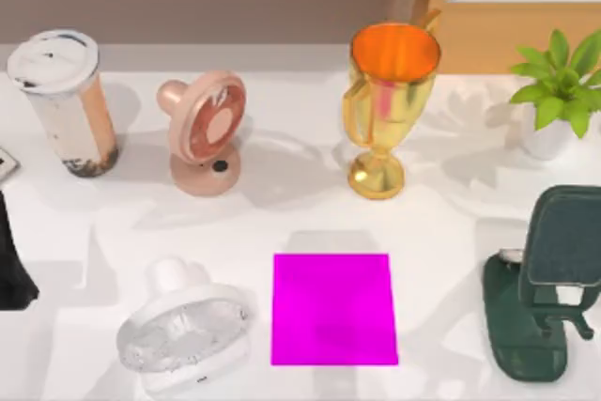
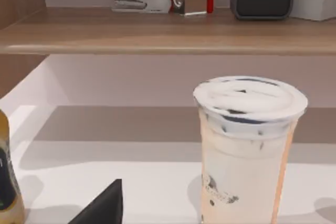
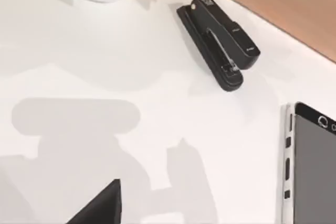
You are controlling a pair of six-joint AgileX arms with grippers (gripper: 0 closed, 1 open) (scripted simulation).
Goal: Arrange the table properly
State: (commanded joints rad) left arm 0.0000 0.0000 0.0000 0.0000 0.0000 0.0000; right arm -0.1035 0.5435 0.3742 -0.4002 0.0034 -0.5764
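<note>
The white table spans the top view. On it stand a milk tea cup at the back left, a pink desk fan, a gold trophy and a magenta square pad at the front middle. A white fan lies at the front left. My left gripper is a dark shape at the table's left edge. In the left wrist view it faces the cup, well short of it. A dark part of my right gripper hangs over bare table.
A potted plant and a dark green stand occupy the right side. A wooden shelf behind the table holds a stapler, a red cube and a black speaker. A black stapler and a phone lie near my right gripper.
</note>
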